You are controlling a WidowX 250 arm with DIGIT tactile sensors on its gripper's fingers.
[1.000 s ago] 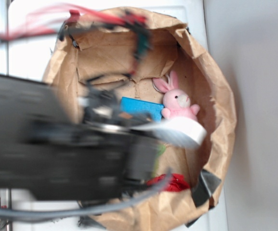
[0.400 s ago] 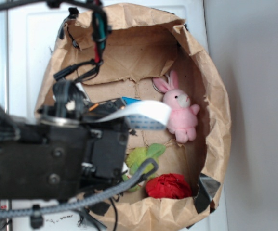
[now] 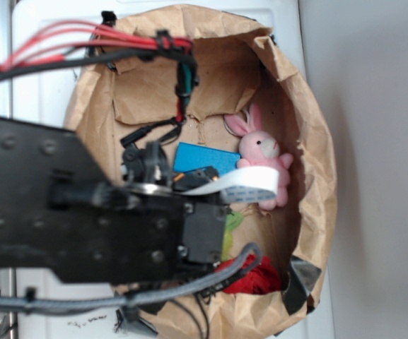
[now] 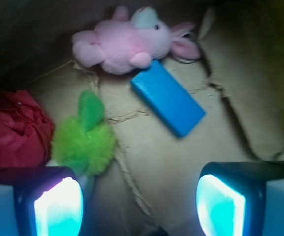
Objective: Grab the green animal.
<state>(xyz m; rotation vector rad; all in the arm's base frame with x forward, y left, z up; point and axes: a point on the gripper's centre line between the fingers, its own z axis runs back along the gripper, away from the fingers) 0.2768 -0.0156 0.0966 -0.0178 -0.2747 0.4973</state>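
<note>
A WidowX arm reaches into a crumpled brown paper bag lying open on a white table, its black body covering most of the bag's left half in the exterior view. The pincer is spread wide and holds nothing; in the wrist view its two fingers stand at the bottom corners of the frame with bare paper between them.

The green animal, a fuzzy lime-green plush with a darker green leaf-shaped flap, lies on the bag's floor just above the left-hand finger as the wrist camera sees it, outside the gap between the fingers. Whether it touches that finger cannot be told. From outside, only a sliver of it shows past the arm's edge.

A crumpled red wad sits just beside the green animal, toward the bag's wall. A pink plush bunny lies farther in, with a flat blue block close against it. Red wires arc over the bag's upper rim, and a white ribbon cable crosses in front of the bunny.
</note>
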